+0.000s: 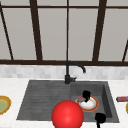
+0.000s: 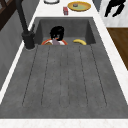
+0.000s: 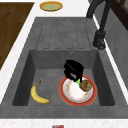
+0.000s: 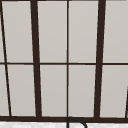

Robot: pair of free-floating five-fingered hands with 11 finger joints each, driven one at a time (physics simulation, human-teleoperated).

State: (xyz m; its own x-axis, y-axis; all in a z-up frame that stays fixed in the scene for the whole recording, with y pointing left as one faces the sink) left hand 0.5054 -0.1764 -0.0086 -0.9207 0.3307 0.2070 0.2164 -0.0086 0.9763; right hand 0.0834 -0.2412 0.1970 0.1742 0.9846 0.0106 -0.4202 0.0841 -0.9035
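Windows [image 4: 52,60] with dark bars fill the wall behind your sink [image 1: 45,100]. The sink is grey, with a ribbed flat part on the left and a deep bowl on the right. White surface [image 1: 10,85] runs all round it. A black tap [image 1: 68,75] stands at the back, between the flat part and the bowl.

You see a big red ball [image 1: 67,115] at the front edge of the sink in the front view. A yellow dish [image 1: 3,105] with a green middle sits on the surface, well to the left.

Your plate [image 3: 75,92] lies in the bowl, toward its back. It is white with a red rim. A brown lump [image 3: 86,85] rests on it, and a bit of green shows beside the lump. A banana [image 3: 37,95] lies on the bowl floor, near the front and apart from the plate.

Your left hand [image 1: 86,95] hangs over the back of the plate, just above it. Its fingers are curled; you cannot tell if they hold something. Your right hand [image 1: 100,118] floats by the sink's front right corner, and you cannot tell how its fingers are. A small red thing [image 1: 122,99] lies on the surface at the far right.
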